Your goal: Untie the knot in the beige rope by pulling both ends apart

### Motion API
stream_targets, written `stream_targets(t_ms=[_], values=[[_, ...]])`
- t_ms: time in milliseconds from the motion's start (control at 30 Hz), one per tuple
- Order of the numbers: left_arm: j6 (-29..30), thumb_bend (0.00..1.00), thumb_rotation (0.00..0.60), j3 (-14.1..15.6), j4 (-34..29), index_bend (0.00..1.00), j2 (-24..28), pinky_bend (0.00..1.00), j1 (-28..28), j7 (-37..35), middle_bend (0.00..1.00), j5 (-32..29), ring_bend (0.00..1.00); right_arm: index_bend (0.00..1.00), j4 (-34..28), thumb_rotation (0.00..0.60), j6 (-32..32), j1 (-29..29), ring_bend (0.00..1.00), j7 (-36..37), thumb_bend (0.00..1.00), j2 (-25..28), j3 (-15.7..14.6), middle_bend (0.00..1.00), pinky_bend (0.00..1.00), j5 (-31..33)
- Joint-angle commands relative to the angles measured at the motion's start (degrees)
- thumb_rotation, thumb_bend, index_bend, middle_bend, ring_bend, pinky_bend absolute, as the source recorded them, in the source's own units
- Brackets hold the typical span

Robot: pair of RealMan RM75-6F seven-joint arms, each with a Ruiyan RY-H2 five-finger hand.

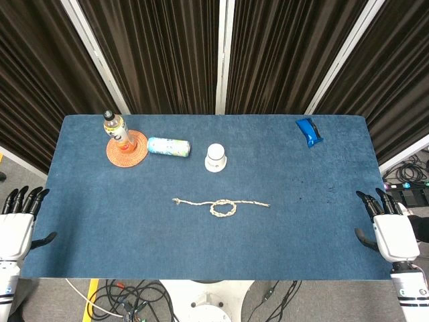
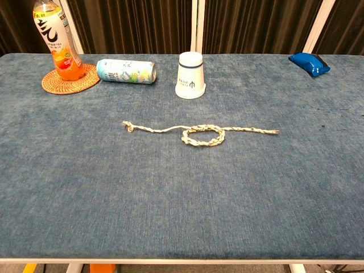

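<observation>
A beige rope [image 1: 221, 204] [image 2: 200, 133] lies across the middle of the blue table, with a loose loop knot [image 1: 224, 209] [image 2: 203, 136] near its centre. Its left end is frayed, its right end thin and straight. My left hand [image 1: 15, 221] hovers off the table's left front corner, fingers spread, holding nothing. My right hand [image 1: 390, 228] sits off the right front corner, fingers apart and empty. Both hands are far from the rope. Neither hand shows in the chest view.
At the back left an orange drink bottle [image 1: 115, 129] [image 2: 57, 42] stands on a woven coaster [image 1: 127, 149]. A can [image 1: 168, 146] [image 2: 126, 71] lies on its side beside it. An upturned white cup [image 1: 216, 157] [image 2: 190, 75] stands behind the rope. A blue object [image 1: 309, 131] [image 2: 309, 63] lies back right.
</observation>
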Motion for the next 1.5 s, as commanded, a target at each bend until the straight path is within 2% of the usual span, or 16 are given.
stream_targets(t_ms=[33, 333, 500, 600, 767, 1000, 1200, 1500], values=[[0.1, 0.00, 0.600, 0.0, 0.2, 0.13, -0.1, 0.02, 0.1, -0.2, 0.10, 0.0, 0.01, 0.12, -0.1, 0.600, 0.1, 0.0, 0.00, -0.1, 0.23, 0.0, 0.0, 0.20, 0.13, -0.2], [0.5, 0.00, 0.600, 0.0, 0.7, 0.13, -0.5, 0.02, 0.1, -0.5, 0.10, 0.4, 0.01, 0.13, -1.2, 0.600, -2.5, 2.1, 0.01, 0.4, 0.23, -0.3, -0.5, 0.22, 0.13, -2.2], [0.2, 0.00, 0.600, -0.1, 1.4, 0.13, -0.6, 0.02, -0.2, -1.0, 0.10, 0.8, 0.01, 0.19, -2.1, 0.600, -10.9, 8.4, 0.02, -0.7, 0.23, -2.2, 0.3, 0.25, 0.13, -3.4], [0.4, 0.00, 0.600, -0.3, 1.7, 0.13, -0.6, 0.02, -0.3, -1.5, 0.10, 0.9, 0.01, 0.26, -1.5, 0.600, -16.7, 13.1, 0.04, -2.2, 0.23, -4.9, 2.1, 0.27, 0.14, -2.0], [0.3, 0.00, 0.600, -0.3, 2.5, 0.13, -0.5, 0.02, -0.3, -2.3, 0.10, 0.8, 0.01, 0.35, 3.7, 0.600, -24.9, 20.6, 0.06, -3.8, 0.24, -12.3, 5.9, 0.30, 0.16, 3.5], [-0.4, 0.00, 0.600, -0.4, 3.7, 0.13, -0.9, 0.02, -0.5, -3.5, 0.10, 0.3, 0.01, 0.44, 12.2, 0.600, -29.5, 27.3, 0.08, -8.3, 0.27, -22.7, 8.5, 0.32, 0.17, 9.0], [-1.2, 0.00, 0.600, -0.3, 4.7, 0.13, -1.1, 0.02, -0.7, -4.4, 0.10, 0.0, 0.00, 0.45, 17.7, 0.600, -31.0, 30.8, 0.08, -12.6, 0.28, -29.0, 8.7, 0.32, 0.17, 12.1], [-1.6, 0.00, 0.600, -0.2, 5.8, 0.13, -1.6, 0.02, -0.7, -5.7, 0.10, -0.3, 0.01, 0.45, 23.7, 0.600, -30.6, 32.9, 0.07, -14.8, 0.29, -35.3, 6.8, 0.30, 0.08, 12.8]])
